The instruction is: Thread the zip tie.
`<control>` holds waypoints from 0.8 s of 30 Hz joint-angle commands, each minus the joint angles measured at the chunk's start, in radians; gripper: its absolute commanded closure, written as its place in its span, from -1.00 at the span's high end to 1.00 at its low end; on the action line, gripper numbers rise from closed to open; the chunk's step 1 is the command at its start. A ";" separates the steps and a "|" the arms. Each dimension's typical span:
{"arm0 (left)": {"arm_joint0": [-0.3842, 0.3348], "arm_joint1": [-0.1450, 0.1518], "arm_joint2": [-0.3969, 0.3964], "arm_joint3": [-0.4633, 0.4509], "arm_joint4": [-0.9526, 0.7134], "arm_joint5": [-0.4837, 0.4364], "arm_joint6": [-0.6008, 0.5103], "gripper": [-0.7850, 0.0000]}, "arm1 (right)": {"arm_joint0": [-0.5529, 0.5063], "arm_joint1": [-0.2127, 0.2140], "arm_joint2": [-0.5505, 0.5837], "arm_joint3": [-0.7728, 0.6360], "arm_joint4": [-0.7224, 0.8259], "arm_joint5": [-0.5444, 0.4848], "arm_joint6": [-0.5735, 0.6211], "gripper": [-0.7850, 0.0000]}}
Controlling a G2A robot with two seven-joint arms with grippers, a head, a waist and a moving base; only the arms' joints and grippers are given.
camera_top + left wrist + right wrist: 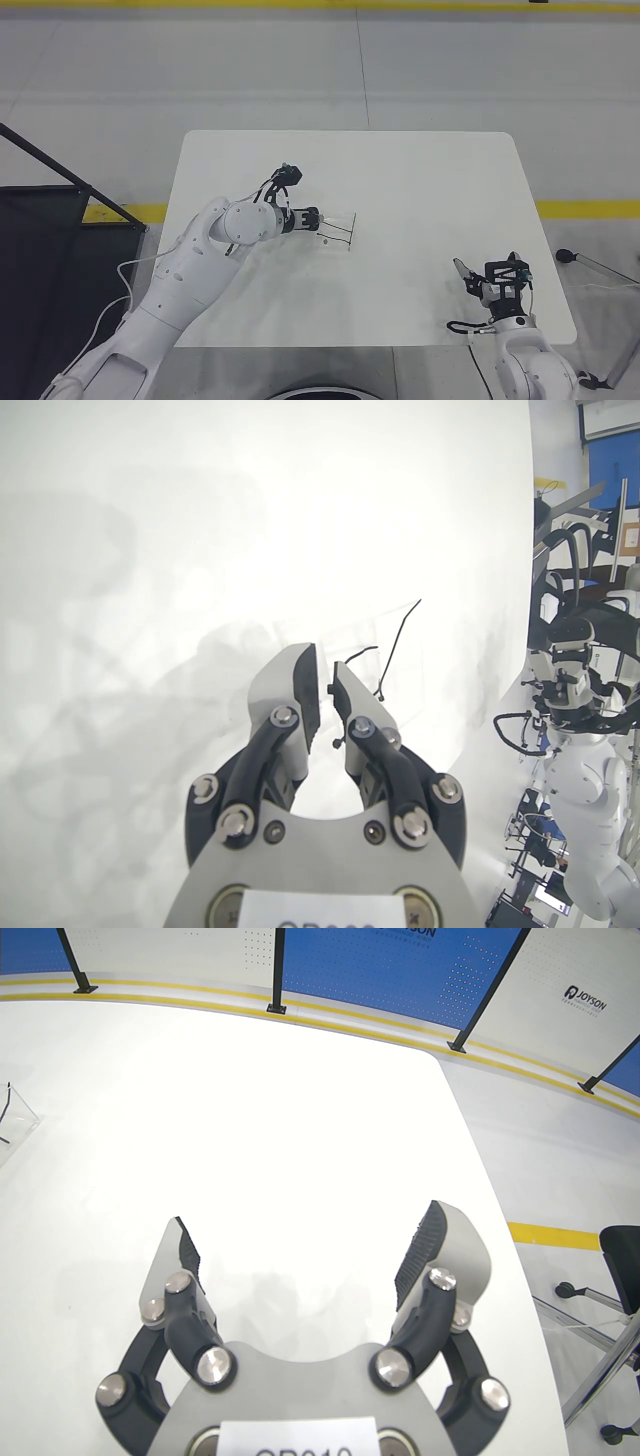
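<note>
Two thin black zip ties (338, 233) lie on a small clear tray (345, 222) near the middle of the white table (440, 180). My left gripper (312, 219) is at the tray's left edge. In the left wrist view its fingers (326, 667) stand a narrow gap apart. One zip tie (361, 652) runs into that gap along the inner pad, and its head (336, 744) shows lower between the fingers. The other zip tie (397, 645) lies free just beyond. My right gripper (497, 272) is at the table's front right, open (306, 1215) and holding nothing.
The clear tray (20, 1120) with a zip tie (6, 1103) is far off to the side of the right gripper. Bare white table lies between the two arms. A dark panel (40, 260) stands left of the table.
</note>
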 commanded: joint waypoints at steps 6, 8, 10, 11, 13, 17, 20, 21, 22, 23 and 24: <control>0.006 0.001 -0.008 -0.008 0.003 -0.001 -0.003 -0.66 | 0.000 0.000 0.000 0.000 0.000 0.000 0.000 1.00; 0.009 0.002 -0.013 -0.013 0.005 0.001 -0.002 -0.71 | 0.000 0.000 0.000 0.000 0.000 0.000 0.000 1.00; 0.013 0.003 -0.018 -0.019 0.005 0.001 -0.003 -0.75 | 0.000 0.000 0.000 0.000 0.000 0.000 0.000 1.00; 0.015 0.004 -0.019 -0.022 0.006 0.001 -0.004 -0.79 | 0.000 0.000 0.000 0.000 0.000 0.000 0.000 1.00; 0.018 0.004 -0.022 -0.026 0.008 0.002 -0.005 -0.82 | 0.000 0.000 0.000 0.000 0.000 0.000 0.000 1.00; 0.024 0.006 -0.028 -0.035 0.012 0.002 -0.008 -0.97 | 0.000 0.000 0.000 0.000 0.000 0.000 0.000 1.00; 0.030 0.008 -0.040 -0.045 0.012 0.001 -0.003 -1.00 | 0.000 0.000 0.000 0.000 0.000 0.000 0.000 1.00; 0.033 0.010 -0.047 -0.049 0.011 -0.003 0.003 -1.00 | 0.000 0.000 0.000 0.000 0.000 0.000 0.000 1.00; 0.037 0.012 -0.055 -0.051 0.011 -0.006 0.006 -1.00 | 0.000 0.000 0.000 0.000 0.000 0.000 0.000 1.00; 0.041 0.014 -0.064 -0.055 0.008 -0.011 0.007 -1.00 | 0.000 0.000 0.000 0.000 0.000 0.000 0.000 1.00; 0.045 0.016 -0.075 -0.057 0.004 -0.017 0.009 -1.00 | 0.000 0.000 0.000 0.000 0.000 0.000 0.000 1.00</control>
